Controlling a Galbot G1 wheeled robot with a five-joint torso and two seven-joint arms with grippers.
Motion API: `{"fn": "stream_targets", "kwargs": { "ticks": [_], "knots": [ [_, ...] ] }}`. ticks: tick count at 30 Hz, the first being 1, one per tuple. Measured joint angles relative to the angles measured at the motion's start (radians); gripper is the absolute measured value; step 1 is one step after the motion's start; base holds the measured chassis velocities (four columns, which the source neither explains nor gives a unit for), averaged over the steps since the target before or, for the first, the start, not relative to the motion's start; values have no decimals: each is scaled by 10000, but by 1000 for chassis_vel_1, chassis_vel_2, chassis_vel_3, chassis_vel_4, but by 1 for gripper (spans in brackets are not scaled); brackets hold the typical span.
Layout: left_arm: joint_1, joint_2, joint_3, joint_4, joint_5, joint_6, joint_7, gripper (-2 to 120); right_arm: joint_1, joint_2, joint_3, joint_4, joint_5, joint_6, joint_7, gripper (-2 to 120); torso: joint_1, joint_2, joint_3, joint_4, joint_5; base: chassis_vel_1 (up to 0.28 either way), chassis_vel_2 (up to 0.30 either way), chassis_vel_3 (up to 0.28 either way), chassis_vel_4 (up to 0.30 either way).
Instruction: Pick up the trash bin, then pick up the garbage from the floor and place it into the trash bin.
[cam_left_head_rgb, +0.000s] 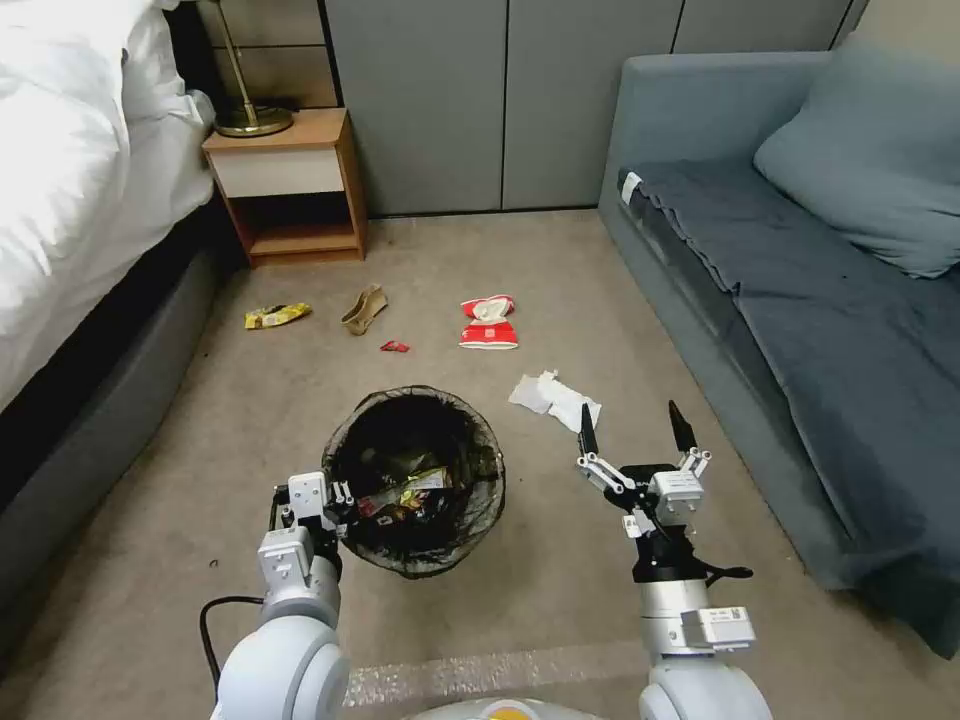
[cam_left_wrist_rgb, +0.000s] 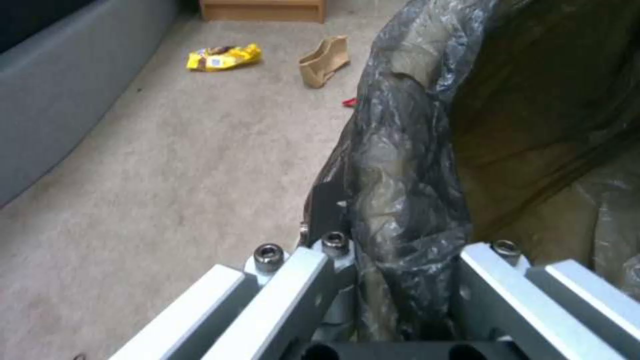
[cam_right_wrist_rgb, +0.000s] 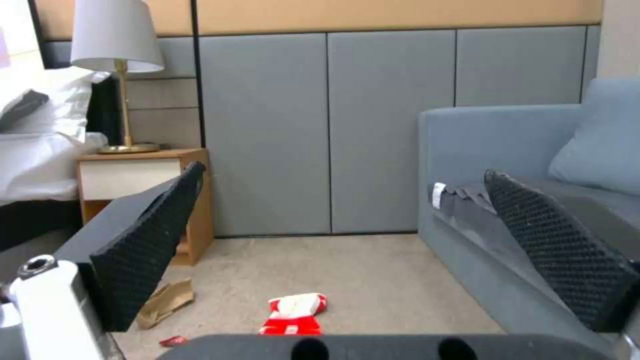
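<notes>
The left gripper (cam_left_head_rgb: 335, 505) pinches the bag-lined rim of the trash bin (cam_left_head_rgb: 415, 480), which sits low over the carpet in front of the robot with wrappers already inside. The right gripper (cam_left_head_rgb: 633, 430) hangs beside it with fingers spread wide and nothing between them. Just ahead lies crumpled white tissue (cam_left_head_rgb: 555, 397); farther off are crushed red-and-white cups (cam_left_head_rgb: 488, 322), a tan paper piece (cam_left_head_rgb: 364, 309), a red scrap (cam_left_head_rgb: 394, 347) and a yellow wrapper (cam_left_head_rgb: 277, 316).

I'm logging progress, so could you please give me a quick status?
Left gripper clamped on trash bin rim. Right gripper open, empty, near white tissue. Floor litter still out; nothing blocking.
</notes>
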Motion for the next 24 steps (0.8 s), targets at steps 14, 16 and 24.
{"fn": "stream_targets", "kwargs": {
  "ticks": [14,16,24],
  "knots": [
    [4,-11,-12,-37,10,-2,-2,0,24,1,-36,-25,17,-14,22,100,1,0,0,-1,5,-227,223,217,-224],
    [5,-10,-15,-39,17,-2,-4,0,28,-16,-46,-25,16,-20,27,100,2,0,2,-2,-8,-297,310,275,-277],
    [-9,23,-9,-72,19,-3,-2,0,126,-91,-87,-81,10,146,-55,100,4,-1,3,0,0,-285,261,253,-283]
  ]
}}
